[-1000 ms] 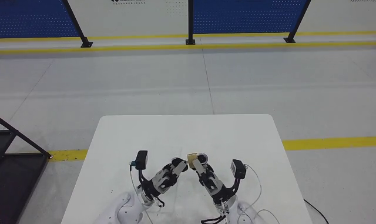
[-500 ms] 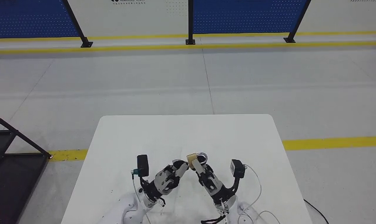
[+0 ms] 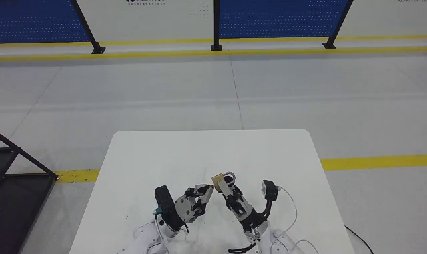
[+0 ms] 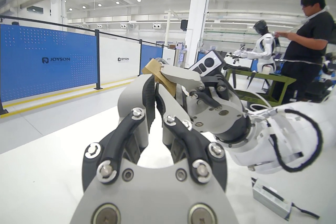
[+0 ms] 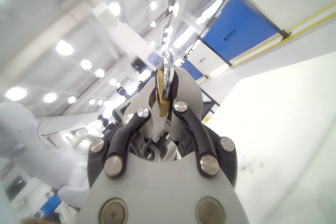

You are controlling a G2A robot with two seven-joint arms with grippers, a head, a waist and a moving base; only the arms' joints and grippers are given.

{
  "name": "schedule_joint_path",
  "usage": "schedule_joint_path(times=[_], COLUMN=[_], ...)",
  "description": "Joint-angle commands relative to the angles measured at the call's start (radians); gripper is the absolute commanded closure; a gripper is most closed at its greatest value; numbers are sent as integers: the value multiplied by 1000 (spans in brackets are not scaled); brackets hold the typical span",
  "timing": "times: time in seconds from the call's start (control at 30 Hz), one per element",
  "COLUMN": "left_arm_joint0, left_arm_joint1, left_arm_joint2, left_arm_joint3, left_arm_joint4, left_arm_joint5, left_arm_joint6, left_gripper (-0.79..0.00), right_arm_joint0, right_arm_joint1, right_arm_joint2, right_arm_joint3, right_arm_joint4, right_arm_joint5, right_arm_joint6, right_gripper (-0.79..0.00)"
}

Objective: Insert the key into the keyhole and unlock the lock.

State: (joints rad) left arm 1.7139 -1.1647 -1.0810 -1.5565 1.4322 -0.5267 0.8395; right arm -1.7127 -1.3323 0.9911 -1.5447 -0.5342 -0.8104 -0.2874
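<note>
Padlock (image 5: 162,104): brass body, steel shackle; small, dense, rigid, slick. It is clamped by its flat sides in the right gripper (image 5: 165,79), raised above the tabletop (image 3: 280,154); you should keep hold of the body, keyhole end clear. Left gripper (image 4: 155,93): fingers drawn together just beside the padlock, perhaps pinching the key; thin, light, apt to twist.

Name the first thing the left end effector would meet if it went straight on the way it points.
Probably the brass lock held in the right end effector: it sits just beyond the tips of the left end effector, though the gap is hard to judge.
</note>
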Motion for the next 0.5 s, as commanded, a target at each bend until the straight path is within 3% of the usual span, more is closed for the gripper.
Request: schedule_joint_path(times=[0.0, 0.47], left_arm_joint0=[3, 4], left_arm_joint1=[1, 2], left_arm_joint2=[-2, 3], left_arm_joint3=[-3, 4], left_arm_joint4=[47, 214], left_arm_joint5=[51, 306], left_arm_joint6=[14, 93], left_gripper=[0, 0], right_arm_joint0=[-1, -3], right_arm_joint1=[0, 3], right_arm_joint2=[0, 4], right_arm_joint3=[-1, -8], right_arm_joint4=[3, 21], right_arm_joint5=[2, 9], right_arm_joint6=[3, 22], right_gripper=[0, 0])
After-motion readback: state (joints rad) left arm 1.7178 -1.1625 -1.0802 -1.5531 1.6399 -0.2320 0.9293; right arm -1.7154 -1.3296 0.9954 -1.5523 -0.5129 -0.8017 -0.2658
